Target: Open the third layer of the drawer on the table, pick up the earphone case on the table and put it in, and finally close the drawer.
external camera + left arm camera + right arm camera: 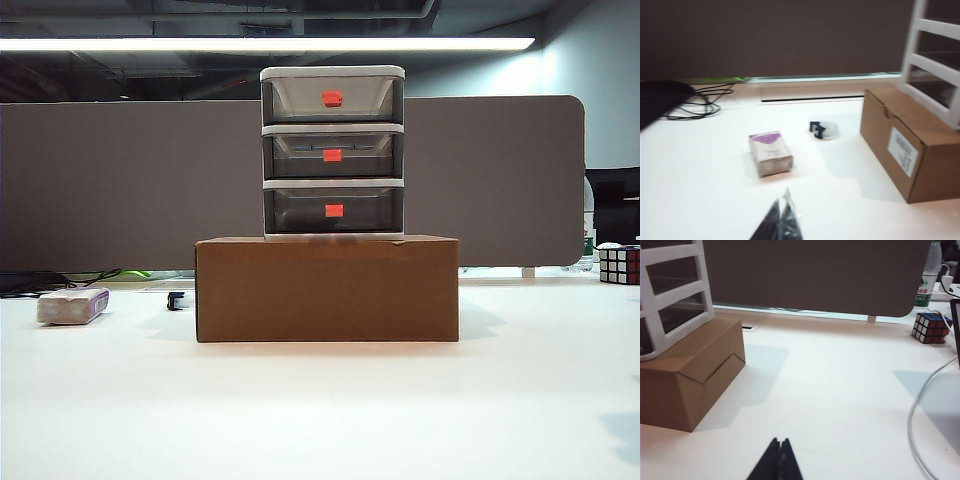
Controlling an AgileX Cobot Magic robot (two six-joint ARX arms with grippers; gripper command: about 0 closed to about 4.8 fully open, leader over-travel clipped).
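From outside, the drawer (333,152) stands on a cardboard box (327,288) mid-surface (320,410), its third layer (333,210) pushed in; a greyish block (72,305) lies toward the left edge.

My left claw (782,220) is pressed together, empty, above the surface near that block (770,153).

My right claw (779,460) is pressed together too, empty, beside the box (687,375); a puzzle cube (931,327) sits at the far right edge.

I cannot see the earphone case.
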